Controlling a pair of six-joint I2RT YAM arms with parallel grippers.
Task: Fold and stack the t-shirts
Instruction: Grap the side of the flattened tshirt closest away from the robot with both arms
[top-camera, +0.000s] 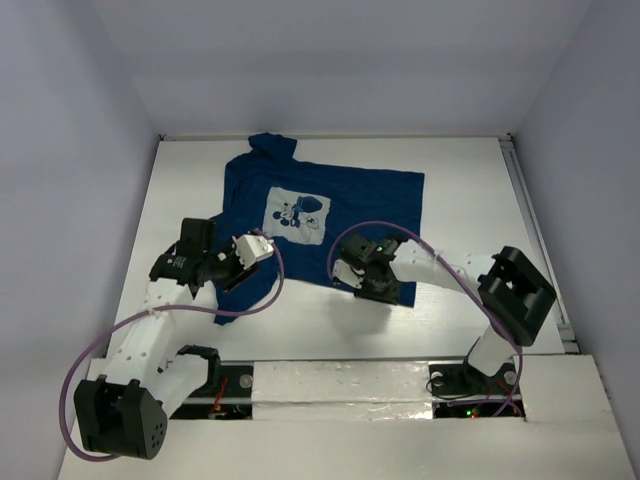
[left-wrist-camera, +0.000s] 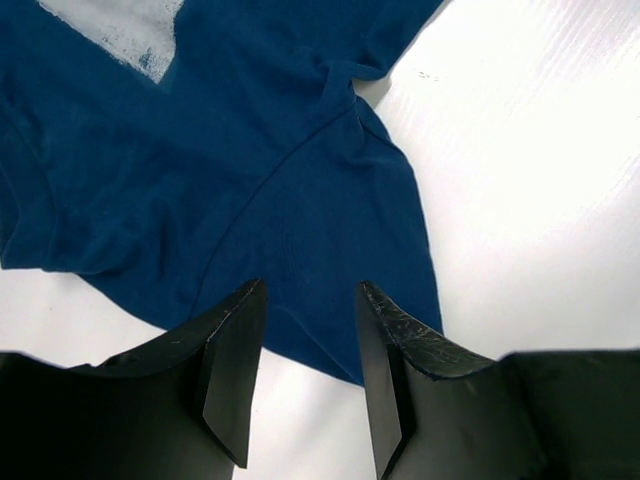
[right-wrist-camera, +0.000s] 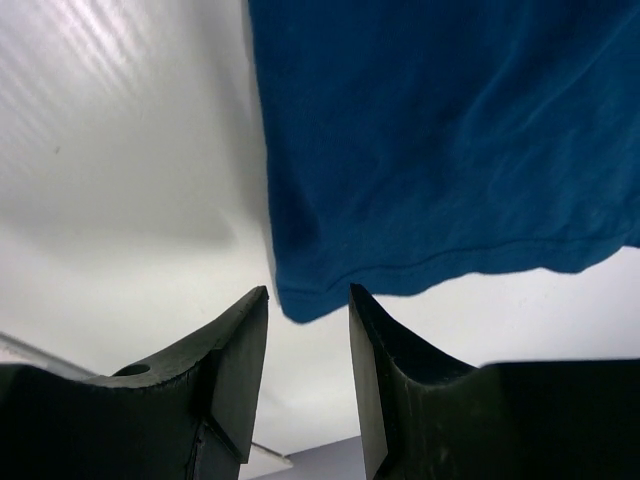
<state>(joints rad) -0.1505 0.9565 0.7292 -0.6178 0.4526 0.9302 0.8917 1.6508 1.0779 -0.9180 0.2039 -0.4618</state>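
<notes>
Centre of the overhead frame, the navy t-shirt (top-camera: 370, 205) lies spread on the white tabletop (top-camera: 470, 180), its pale graphic (top-camera: 297, 215) facing up. Over at the shirt's lower-left edge, the left pincer (left-wrist-camera: 310, 290) hangs above a fold with a curved seam, jaws parted, released, with nothing clamped. Down at the lower-right hem corner, the right pincer (right-wrist-camera: 307, 292) is released too, that corner just ahead of its tips and ungripped.

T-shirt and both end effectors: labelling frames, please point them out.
t-shirt (top-camera: 375, 200), top external view, plain cloth, right half.
left end effector (left-wrist-camera: 308, 286), left wrist view, between fingertips.
right end effector (right-wrist-camera: 308, 289), right wrist view, between fingertips.
</notes>
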